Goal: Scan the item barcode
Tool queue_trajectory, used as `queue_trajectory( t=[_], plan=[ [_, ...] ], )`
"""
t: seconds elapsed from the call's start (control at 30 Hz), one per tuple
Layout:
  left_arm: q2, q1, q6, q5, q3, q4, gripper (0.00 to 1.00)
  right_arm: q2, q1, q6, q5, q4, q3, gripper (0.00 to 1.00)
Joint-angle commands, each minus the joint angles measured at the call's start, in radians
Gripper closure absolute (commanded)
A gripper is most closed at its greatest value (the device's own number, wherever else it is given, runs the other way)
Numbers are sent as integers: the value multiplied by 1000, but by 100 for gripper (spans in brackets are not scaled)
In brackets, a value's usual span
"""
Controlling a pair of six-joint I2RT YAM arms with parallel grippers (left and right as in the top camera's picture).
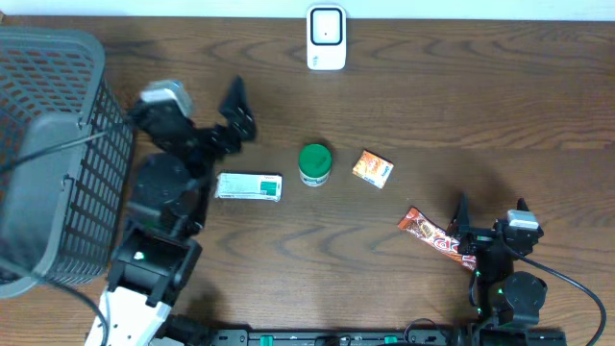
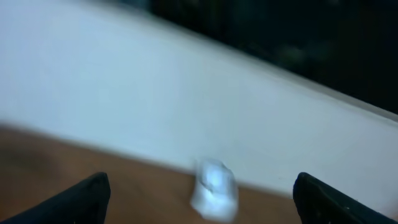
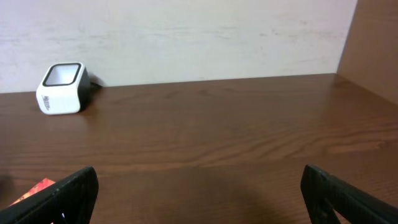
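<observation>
I have one dark brown wood-grain tabletop [image 1: 432, 106] in front of me, with one grey mesh basket [image 1: 58, 58] at its left edge. Two arms are in play, and neither holds anything. The left gripper [image 1: 240, 113] hovers with its fingers wide apart, aimed at the far wall. The right gripper [image 1: 491, 204] sits near right, fingers also spread.

One white block-shaped barcode scanner [image 1: 326, 37] stands at the far edge. Four loose items lie mid-table:
- one white-and-green flat carton [image 1: 249, 186], just beside the left arm
- one red-brown wrapped snack bar [image 1: 432, 235], near the right fingers
- one green-lidded round tub [image 1: 314, 164]
- one small orange packet [image 1: 372, 168]

I judge the grasp not yet begun. My next move would be lowering the right fingers across the snack bar's narrow sides, then presenting it to the scanner's window. I can't make out a barcode on any item.
</observation>
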Motion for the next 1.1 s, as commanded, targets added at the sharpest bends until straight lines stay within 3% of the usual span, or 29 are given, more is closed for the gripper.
queue_trajectory(
  t=[0.0, 0.17, 0.3, 0.5, 0.73, 0.93, 1.07],
  plan=[
    [4, 61, 292, -263, 110, 9, 6, -5, -6, 10, -1, -3, -1, 1],
    [6, 172, 322, -287, 234, -11, 6, -5, -6, 10, -1, -3, -1, 1],
    [-18, 206, 441, -288, 268, -137, 6, -5, -6, 10, -1, -2, -1, 1],
    [-85, 217, 442, -286, 265, -180, 6, -5, -6, 50, -38, -3, -1, 1],
    [-142, 217, 473, -288, 265, -192, 6, -5, -6, 148, -188, 213, 77, 1],
    [-172, 217, 473, -287, 265, -192, 5, 105, -6, 102, -282, -114, 302, 1],
    [-178, 217, 473, -287, 265, -190, 6, 328, -6, 70, -416, -328, 473, 1]
  ],
)
